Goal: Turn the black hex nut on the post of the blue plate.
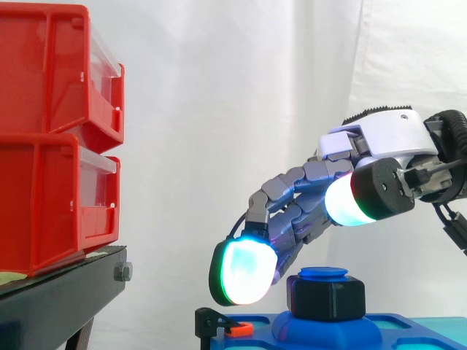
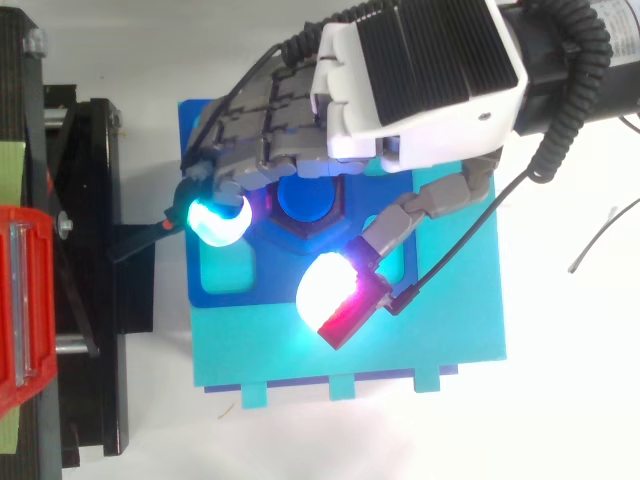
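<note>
Red bins (image 1: 51, 138), two stacked, well to the left of the fingers, on a black stand (image 1: 66, 292). A pale green strip (image 2: 10, 165) lies on the stand's far edge, any print on it too small to tell. A black clamp with an orange tip (image 1: 221, 324) sits just below the leading fingertip, at the edge of the blue plate (image 1: 408, 332). The hand (image 2: 420, 80) has loosely bent fingers arched down and spread from the thumb, gripping nothing. One cyan-white fingertip (image 1: 244, 271) hangs just left of the black hex nut (image 1: 327, 295), a narrow gap between them. The nut sits on the blue post (image 2: 308, 200), under and between the fingers and thumb. The white thumb pad (image 1: 346, 200) is raised above the nut, clear of it. A teal base (image 2: 400, 340) lies under the plate, beyond the thumb.
</note>
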Available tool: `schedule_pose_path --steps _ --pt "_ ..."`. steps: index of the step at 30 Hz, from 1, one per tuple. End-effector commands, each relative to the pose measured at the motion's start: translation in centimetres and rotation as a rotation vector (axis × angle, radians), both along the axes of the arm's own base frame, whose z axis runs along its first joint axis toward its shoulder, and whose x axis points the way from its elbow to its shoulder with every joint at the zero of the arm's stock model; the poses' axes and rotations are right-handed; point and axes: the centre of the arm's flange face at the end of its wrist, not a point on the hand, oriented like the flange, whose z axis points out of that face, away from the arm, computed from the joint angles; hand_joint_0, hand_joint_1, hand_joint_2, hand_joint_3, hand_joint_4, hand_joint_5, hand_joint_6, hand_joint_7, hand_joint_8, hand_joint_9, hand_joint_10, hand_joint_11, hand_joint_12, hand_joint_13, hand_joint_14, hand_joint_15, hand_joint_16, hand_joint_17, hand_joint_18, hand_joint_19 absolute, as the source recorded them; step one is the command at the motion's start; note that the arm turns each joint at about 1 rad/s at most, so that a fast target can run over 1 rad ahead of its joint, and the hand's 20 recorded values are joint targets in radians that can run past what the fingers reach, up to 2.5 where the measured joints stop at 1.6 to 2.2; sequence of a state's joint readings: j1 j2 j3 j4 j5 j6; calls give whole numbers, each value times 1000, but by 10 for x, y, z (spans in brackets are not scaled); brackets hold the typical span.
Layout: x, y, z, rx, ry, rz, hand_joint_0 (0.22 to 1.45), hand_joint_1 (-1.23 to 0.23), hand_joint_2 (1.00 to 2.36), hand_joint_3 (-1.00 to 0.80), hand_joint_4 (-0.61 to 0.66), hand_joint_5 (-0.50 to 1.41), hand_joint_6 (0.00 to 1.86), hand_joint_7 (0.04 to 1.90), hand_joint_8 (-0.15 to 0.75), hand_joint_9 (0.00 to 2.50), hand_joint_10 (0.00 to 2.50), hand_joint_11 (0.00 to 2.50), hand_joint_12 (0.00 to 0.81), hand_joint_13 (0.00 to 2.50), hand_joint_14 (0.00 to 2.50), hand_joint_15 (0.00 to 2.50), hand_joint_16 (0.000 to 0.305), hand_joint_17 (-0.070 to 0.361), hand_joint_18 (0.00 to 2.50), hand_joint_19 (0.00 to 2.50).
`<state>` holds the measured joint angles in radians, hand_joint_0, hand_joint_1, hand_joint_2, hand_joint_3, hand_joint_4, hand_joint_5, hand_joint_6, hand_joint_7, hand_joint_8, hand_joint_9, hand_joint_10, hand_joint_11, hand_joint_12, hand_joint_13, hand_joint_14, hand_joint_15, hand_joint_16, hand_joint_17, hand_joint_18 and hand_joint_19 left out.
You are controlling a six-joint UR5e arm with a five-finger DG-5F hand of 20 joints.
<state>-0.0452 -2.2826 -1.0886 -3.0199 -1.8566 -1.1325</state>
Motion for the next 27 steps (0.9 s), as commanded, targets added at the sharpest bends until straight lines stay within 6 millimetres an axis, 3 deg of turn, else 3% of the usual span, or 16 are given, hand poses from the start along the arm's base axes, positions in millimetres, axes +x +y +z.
schedule_pose_path --steps 1,27 --pt "-1 1 -5 -1 -1 0 498 -353 1000 -500 246 -205 503 781 290 439 0 0 381 452 4 128 53 119 397 357" --pt "-5 6 -10 -5 40 -16 501 -350 1000 -500 256 -202 503 787 296 463 0 0 380 466 4 125 53 118 411 358"
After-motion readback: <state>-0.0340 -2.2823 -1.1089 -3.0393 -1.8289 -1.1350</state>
